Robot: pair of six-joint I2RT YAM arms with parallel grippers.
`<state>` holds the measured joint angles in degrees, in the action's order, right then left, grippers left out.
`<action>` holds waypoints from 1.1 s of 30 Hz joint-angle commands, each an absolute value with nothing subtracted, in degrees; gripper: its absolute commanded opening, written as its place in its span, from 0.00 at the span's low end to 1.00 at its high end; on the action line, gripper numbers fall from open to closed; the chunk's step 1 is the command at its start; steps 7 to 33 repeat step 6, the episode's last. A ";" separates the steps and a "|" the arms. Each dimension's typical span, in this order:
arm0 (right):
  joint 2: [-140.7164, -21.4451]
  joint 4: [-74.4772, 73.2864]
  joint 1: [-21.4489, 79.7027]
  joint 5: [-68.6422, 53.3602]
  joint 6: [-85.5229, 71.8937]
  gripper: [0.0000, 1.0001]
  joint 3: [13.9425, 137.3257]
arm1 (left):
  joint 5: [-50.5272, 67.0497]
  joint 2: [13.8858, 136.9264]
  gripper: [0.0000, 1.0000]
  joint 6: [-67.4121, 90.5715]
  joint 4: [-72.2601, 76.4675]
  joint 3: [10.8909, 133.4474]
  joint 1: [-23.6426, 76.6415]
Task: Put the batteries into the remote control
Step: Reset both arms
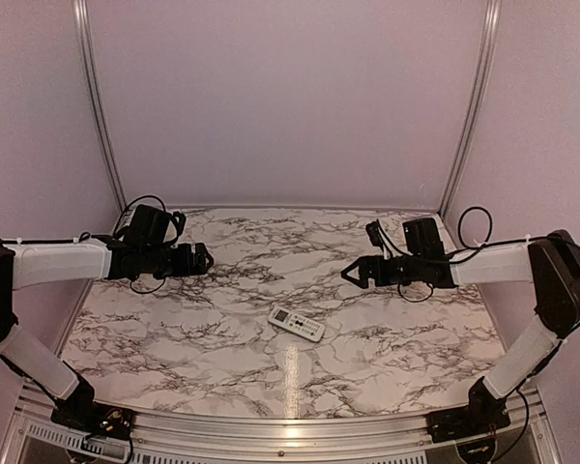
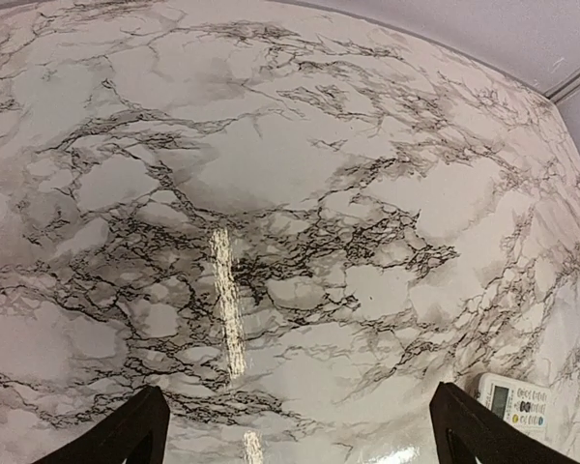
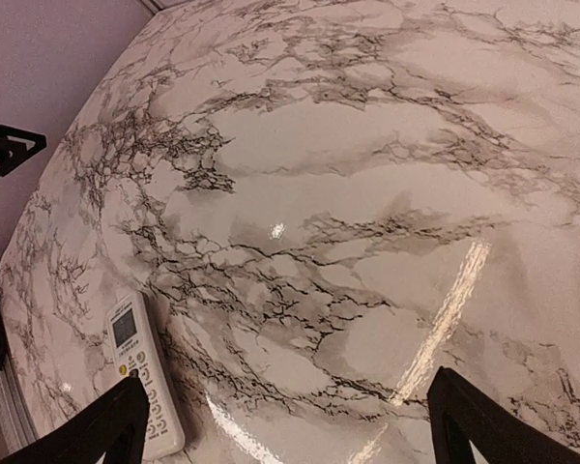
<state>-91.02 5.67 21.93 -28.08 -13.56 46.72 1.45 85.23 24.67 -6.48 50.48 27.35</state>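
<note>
The remote control (image 1: 297,324) is a slim white handset lying face up, display and buttons showing, on the marble table near the middle front. It also shows at the lower right of the left wrist view (image 2: 515,399) and at the lower left of the right wrist view (image 3: 141,370). My left gripper (image 1: 205,259) hovers open and empty at the back left, apart from the remote. My right gripper (image 1: 351,275) hovers open and empty to the right of the remote and behind it. No batteries show in any view.
The marble table (image 1: 222,358) has a metal rim at the front and plain walls on the other sides. The left arm's fingertips (image 3: 5,150) show at the left edge of the right wrist view.
</note>
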 commanded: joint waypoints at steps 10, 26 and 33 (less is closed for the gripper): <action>-87.40 17.65 21.71 -30.05 -16.88 0.99 43.73 | 1.07 85.25 0.99 24.83 -1.20 49.90 27.06; -87.40 17.65 21.71 -30.05 -16.88 0.99 43.73 | 1.07 85.25 0.99 24.83 -1.20 49.90 27.06; -87.40 17.65 21.71 -30.05 -16.88 0.99 43.73 | 1.07 85.25 0.99 24.83 -1.20 49.90 27.06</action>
